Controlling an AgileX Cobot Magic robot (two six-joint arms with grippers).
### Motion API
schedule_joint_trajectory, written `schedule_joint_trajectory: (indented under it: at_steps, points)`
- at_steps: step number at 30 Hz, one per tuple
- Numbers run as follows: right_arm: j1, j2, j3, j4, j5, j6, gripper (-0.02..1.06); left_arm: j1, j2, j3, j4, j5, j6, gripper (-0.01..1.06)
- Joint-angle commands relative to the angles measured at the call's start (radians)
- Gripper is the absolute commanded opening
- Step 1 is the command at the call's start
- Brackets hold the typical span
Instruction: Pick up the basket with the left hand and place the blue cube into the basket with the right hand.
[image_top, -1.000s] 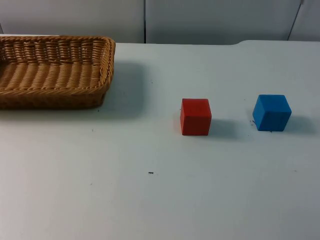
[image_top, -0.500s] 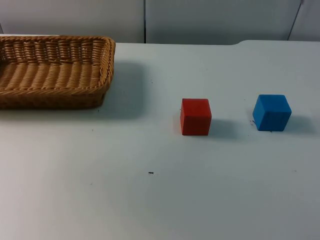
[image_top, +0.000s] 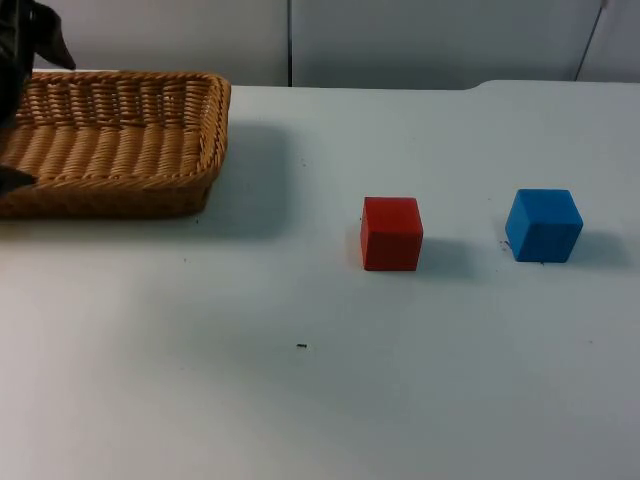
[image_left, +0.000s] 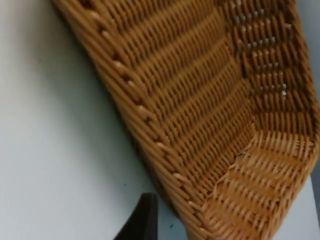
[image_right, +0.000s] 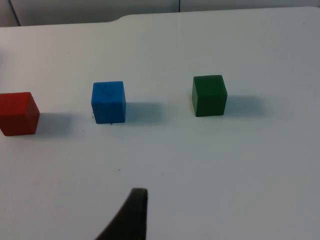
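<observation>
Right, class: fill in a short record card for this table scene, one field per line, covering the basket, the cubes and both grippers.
basket: wicker, on the table, nothing in it
blue cube: on the table, apart from the others
red cube: on the table between basket and blue cube
green cube: beyond the blue cube, away from the red one
left gripper: over the basket's far left end
right gripper: above the table, short of the cubes

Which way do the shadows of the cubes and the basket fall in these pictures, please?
Top view: the basket, red cube and blue cube each cast a soft shadow toward the picture's right. Right wrist view: the green cube likewise shadows the table on its right side; edges are diffuse, no glare.
</observation>
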Motion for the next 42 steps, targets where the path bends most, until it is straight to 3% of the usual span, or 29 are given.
schedule_joint_trajectory:
  at_steps: [1, 14, 25, 28, 29, 33, 34, 38, 42]
  points:
    - [-0.006, -0.004, 0.009, -0.002, -0.009, 0.0, 1.04, -0.008, 0.025, -0.007, -0.043, -0.021, -0.008, 0.9]
    - [-0.006, -0.004, 0.009, -0.002, -0.009, 0.0, 1.04, -0.008, 0.143, -0.025, -0.116, -0.039, -0.008, 0.89]
    - [-0.006, -0.004, 0.009, -0.002, -0.009, 0.0, 1.04, -0.008, 0.276, -0.181, -0.154, -0.037, -0.008, 0.88]
    - [-0.006, -0.004, 0.009, -0.002, -0.009, 0.0, 1.04, -0.008, 0.306, -0.195, -0.199, -0.035, -0.008, 0.75]
    - [-0.006, -0.004, 0.009, -0.002, -0.009, 0.0, 1.04, -0.008, 0.306, -0.195, -0.199, -0.035, -0.008, 0.75]
    - [-0.006, -0.004, 0.009, -0.002, -0.009, 0.0, 1.04, -0.008, 0.328, -0.195, -0.252, -0.045, -0.008, 0.37]
    - [-0.006, -0.004, 0.009, -0.002, -0.009, 0.0, 1.04, -0.008, 0.328, -0.195, -0.252, -0.045, -0.008, 0.37]
    - [-0.006, -0.004, 0.009, -0.002, -0.009, 0.0, 1.04, -0.008, 0.335, -0.195, -0.252, -0.059, -0.008, 0.07]
    - [-0.006, -0.004, 0.009, -0.002, -0.009, 0.0, 1.04, -0.008, 0.335, -0.195, -0.252, -0.059, -0.008, 0.0]
